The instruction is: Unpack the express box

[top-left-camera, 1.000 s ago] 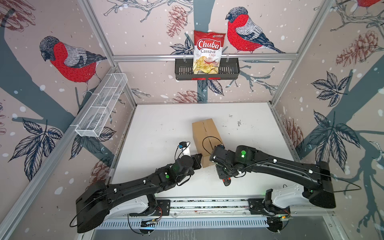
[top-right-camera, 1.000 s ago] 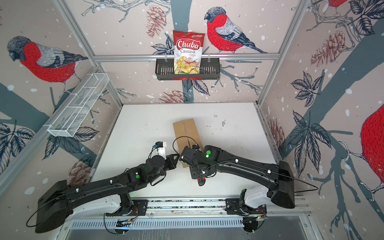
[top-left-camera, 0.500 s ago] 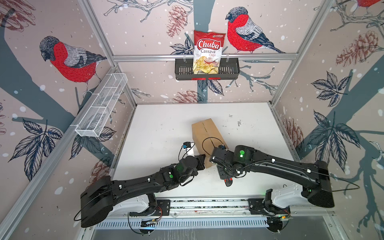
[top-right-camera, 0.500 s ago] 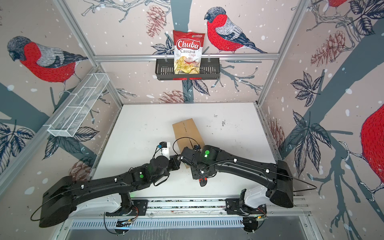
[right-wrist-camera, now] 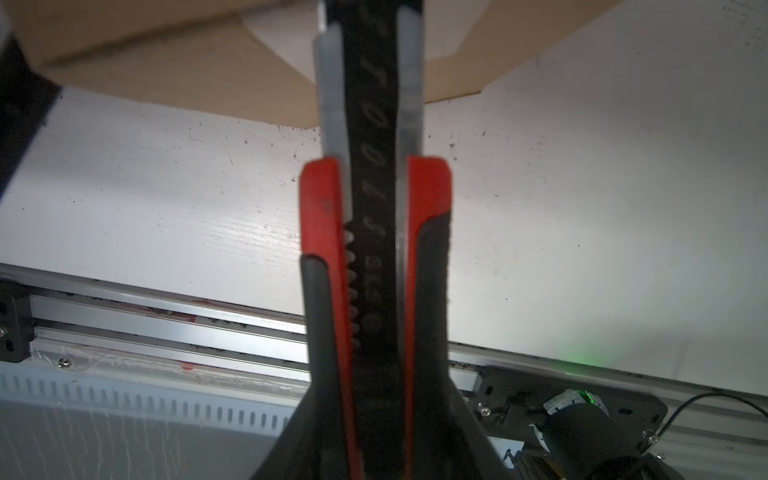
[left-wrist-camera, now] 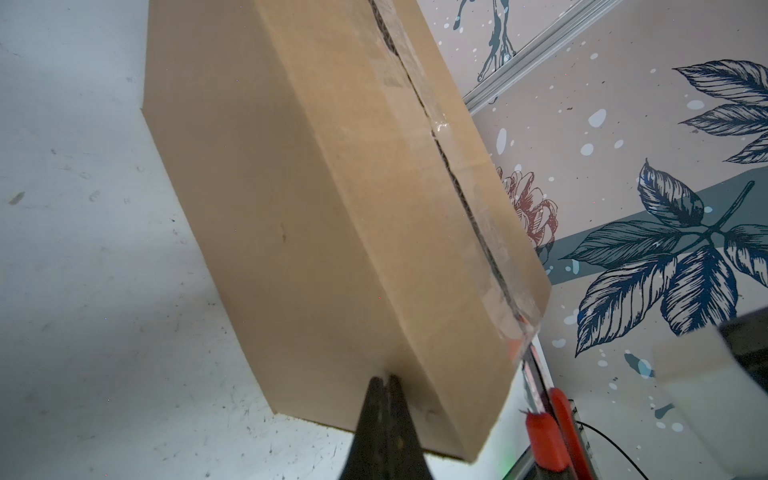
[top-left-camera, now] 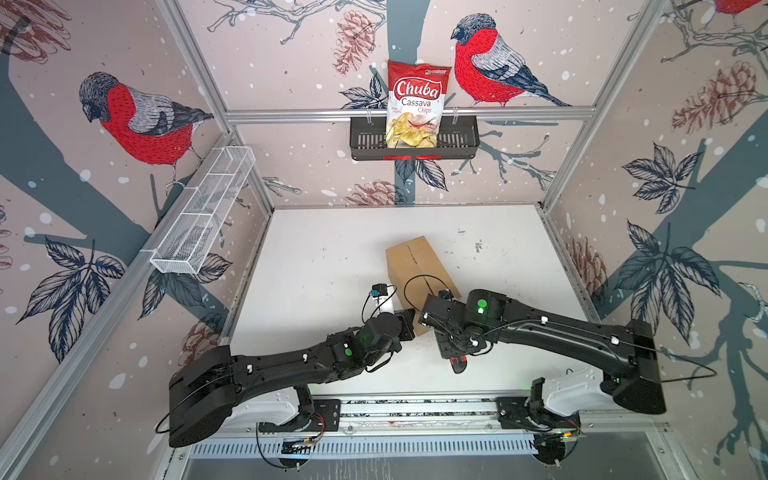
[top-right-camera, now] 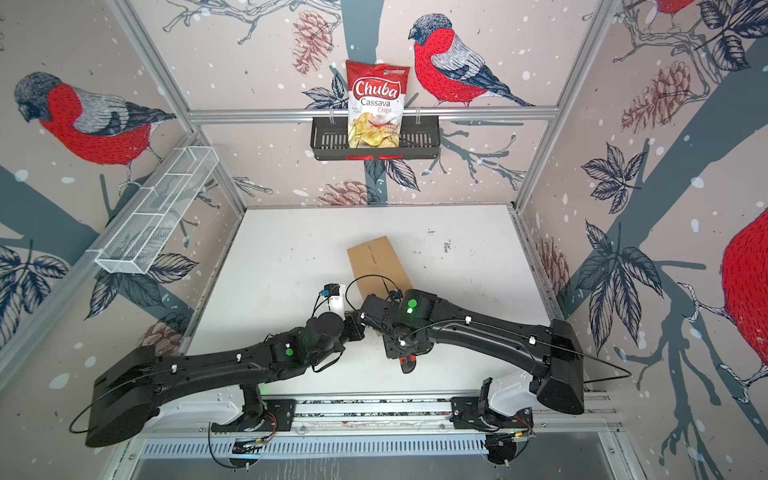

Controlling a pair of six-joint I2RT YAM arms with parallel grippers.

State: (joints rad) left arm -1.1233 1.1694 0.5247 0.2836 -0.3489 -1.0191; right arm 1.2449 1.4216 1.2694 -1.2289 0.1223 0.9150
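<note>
The express box (top-left-camera: 419,270), brown cardboard with flaps closed and clear tape over its top seam, lies flat on the white table (top-left-camera: 324,257), directly ahead of both claws. Over the last second the left claw (left-wrist-camera: 384,384) has slid to the right. Its jaws are pressed together and now touch the box's side wall near the closest corner, seemingly to brace it. Beside it, the right claw (right-wrist-camera: 374,245) stays clamped on a red and black utility knife (right-wrist-camera: 370,187) reaching toward the box's near end. The box itself has turned a little, its near end pushed to the right. Cutting the tape looks ready to begin.
</note>
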